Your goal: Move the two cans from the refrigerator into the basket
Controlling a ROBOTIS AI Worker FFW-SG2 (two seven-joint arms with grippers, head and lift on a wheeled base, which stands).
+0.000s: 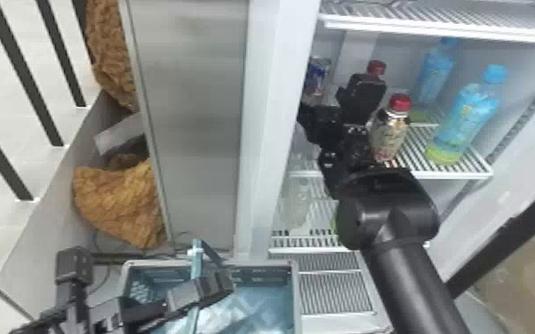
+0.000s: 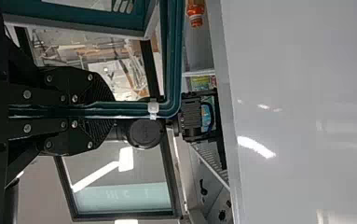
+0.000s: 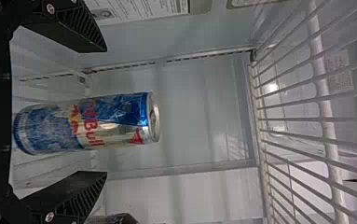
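Note:
My right gripper (image 1: 324, 102) reaches into the refrigerator in the head view, near a blue and silver can (image 1: 318, 73) at the shelf's left side. In the right wrist view that can (image 3: 85, 123) lies between the parted fingers of my right gripper (image 3: 99, 112), with a gap on both sides. My left gripper (image 1: 195, 288) is over the basket (image 1: 297, 284) in the head view. The left wrist view shows my left gripper (image 2: 97, 110) shut on the basket's teal handle (image 2: 174, 60). I make out one can.
Beside my right gripper stand a red-capped bottle (image 1: 389, 133), another red-capped one (image 1: 377, 67) behind it, and blue-capped bottles (image 1: 469, 115) farther right. A wire shelf (image 1: 457, 173) edge and the refrigerator's side wall (image 1: 275, 111) border the space.

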